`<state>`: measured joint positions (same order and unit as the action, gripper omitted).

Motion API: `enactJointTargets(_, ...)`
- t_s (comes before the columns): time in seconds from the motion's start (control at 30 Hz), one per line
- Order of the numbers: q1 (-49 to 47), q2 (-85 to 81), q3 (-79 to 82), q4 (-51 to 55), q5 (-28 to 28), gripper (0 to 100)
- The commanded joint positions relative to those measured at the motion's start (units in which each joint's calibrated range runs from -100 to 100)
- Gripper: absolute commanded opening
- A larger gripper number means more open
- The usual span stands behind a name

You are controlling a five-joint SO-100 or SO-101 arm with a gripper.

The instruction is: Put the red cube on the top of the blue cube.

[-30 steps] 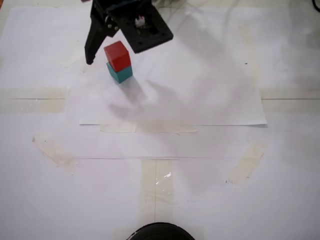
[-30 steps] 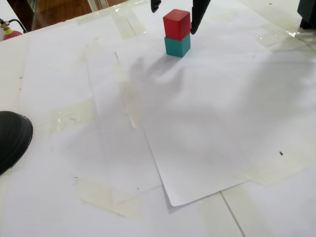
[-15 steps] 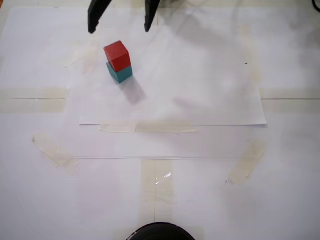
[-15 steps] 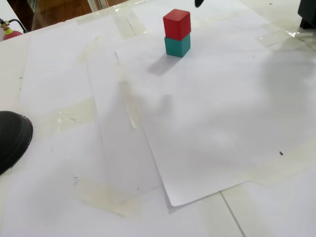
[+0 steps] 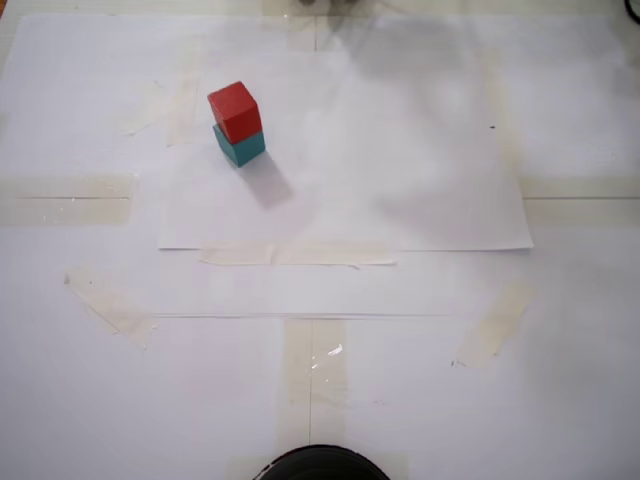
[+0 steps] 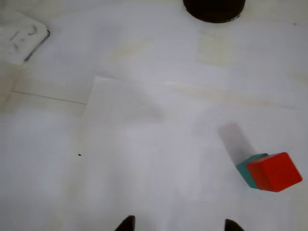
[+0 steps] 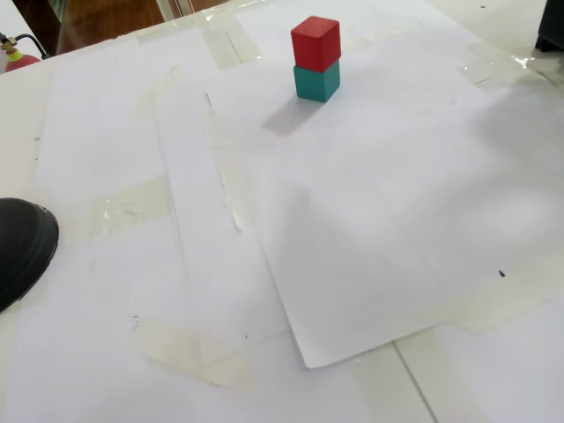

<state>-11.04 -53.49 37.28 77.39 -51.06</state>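
Just one red cube (image 5: 234, 107) atop one blue cube (image 5: 243, 148)

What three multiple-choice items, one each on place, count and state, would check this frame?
1. Where is the red cube? A on the teal cube; B beside it; C under it.
2. How many cubes show? A one; B two; C three.
3. How is the gripper? A shut on a cube; B open, holding nothing; C resting on the stack.

Answers: 1 A, red sits stacked on teal in both fixed views. 2 B, one red, one teal. 3 B, the wrist view shows two fingertips apart, away from the cubes.
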Motion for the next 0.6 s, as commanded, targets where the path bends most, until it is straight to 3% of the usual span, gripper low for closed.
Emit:
enactJointTargets(0.0,-3.04,-7.88,5.34,-3.89,-3.61,17)
enactJointTargets(0.57,4.38,-28.83,22.32,-3.07,-3.17,0)
